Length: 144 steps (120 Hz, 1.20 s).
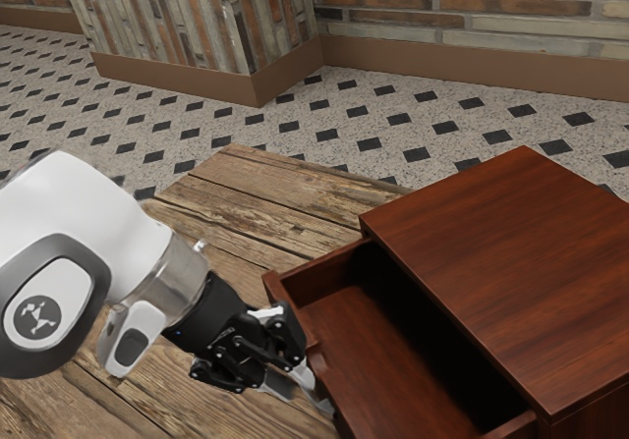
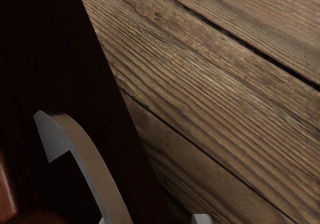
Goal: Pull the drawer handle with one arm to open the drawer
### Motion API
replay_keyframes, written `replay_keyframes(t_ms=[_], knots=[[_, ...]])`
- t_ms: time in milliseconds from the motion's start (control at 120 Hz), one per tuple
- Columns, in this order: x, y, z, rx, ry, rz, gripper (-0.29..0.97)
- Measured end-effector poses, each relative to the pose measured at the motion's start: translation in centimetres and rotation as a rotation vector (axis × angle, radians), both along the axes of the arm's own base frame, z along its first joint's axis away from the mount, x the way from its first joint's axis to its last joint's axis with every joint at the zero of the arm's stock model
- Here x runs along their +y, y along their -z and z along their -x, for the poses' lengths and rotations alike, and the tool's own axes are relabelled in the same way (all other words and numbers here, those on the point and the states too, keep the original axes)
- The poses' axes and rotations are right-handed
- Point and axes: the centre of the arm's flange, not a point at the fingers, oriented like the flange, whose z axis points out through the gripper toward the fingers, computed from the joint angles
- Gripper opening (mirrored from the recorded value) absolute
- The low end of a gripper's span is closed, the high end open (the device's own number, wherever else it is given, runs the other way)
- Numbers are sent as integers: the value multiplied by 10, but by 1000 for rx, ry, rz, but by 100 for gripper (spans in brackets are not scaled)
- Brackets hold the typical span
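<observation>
starting at the exterior view's left, you are looking at the white franka arm [image 1: 69, 252] reaching low over the table, and its black gripper [image 1: 293, 360] is sitting right against the front panel of the drawer [image 1: 383, 370]. in the wrist view the handle [image 2: 87, 159] is showing as a curved bar, grey at its end and tan along its face, standing off the dark front panel. you are not going to be able to tell from these views whether the gripper is closed on that bar or just beside it. the drawer is already standing well out of the reddish-brown cabinet [image 1: 511, 262] further right. you are probably dealing with stiff, hard parts here: the bar is looking smooth and could slip, so you are best taking it at its middle and pulling straight along the slide, since a skewed pull may bind. the drawer is likely running light. underneath, the table [image 1: 265, 203] is showing rough, cracked wooden planks. behind it a speckled floor [image 1: 393, 115] with black diamond tiles is running from a plank-clad pillar [image 1: 187, 12] across to a brick wall [image 1: 472, 7], with a brown baseboard [image 1: 197, 71] along the foot of both.
</observation>
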Motion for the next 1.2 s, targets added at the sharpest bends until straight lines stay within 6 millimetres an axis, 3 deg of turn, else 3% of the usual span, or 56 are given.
replay_keyframes(t_ms=[467, 642, 900, 1067, 1150, 1200], knots=[[1, -4, 40, -18, 10, 0, 12], [5, -3, 42, -5, 3, 7, 18], [13, -10, 46, -10, -8, 26, 16], [51, -32, 47, -33, -52, 62, 19], [68, -73, 41, -78, -65, 41, 20], [70, -100, 27, -87, -66, -2, 21]])
